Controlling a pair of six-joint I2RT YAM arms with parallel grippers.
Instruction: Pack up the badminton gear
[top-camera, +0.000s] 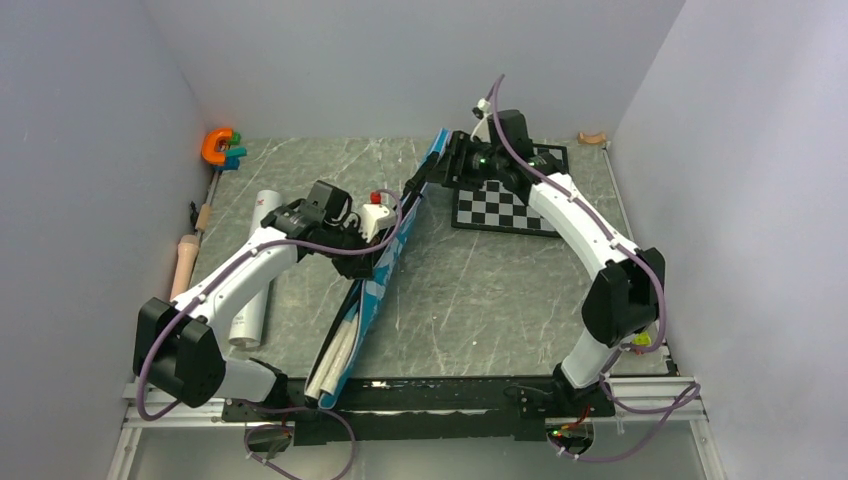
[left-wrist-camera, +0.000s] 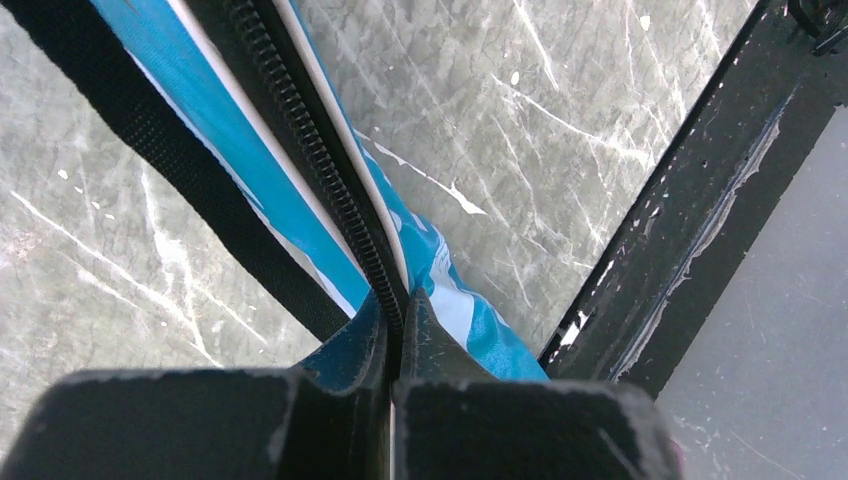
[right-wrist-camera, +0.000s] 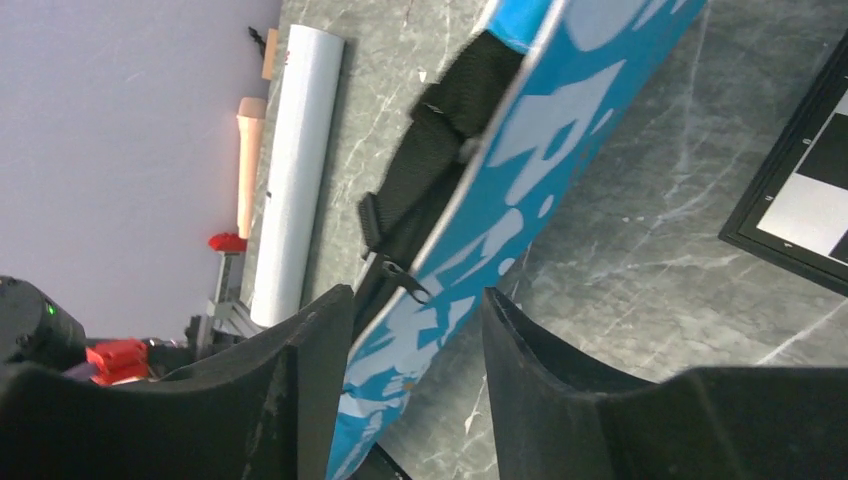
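The long blue bag lies diagonally from the back middle to the front rail, standing on its edge. White racket handles stick out of its near end; the heads are hidden inside. No shuttlecocks show. My left gripper is shut on the bag's black zipper edge, as seen in the left wrist view, where the bag and its black strap run away from the fingers. My right gripper is open at the bag's far end. In the right wrist view the bag passes between its fingers.
A black-and-white chessboard lies right of the bag's far end and shows in the right wrist view. A white tube lies left of the bag. A wooden handle and an orange clamp sit by the left wall.
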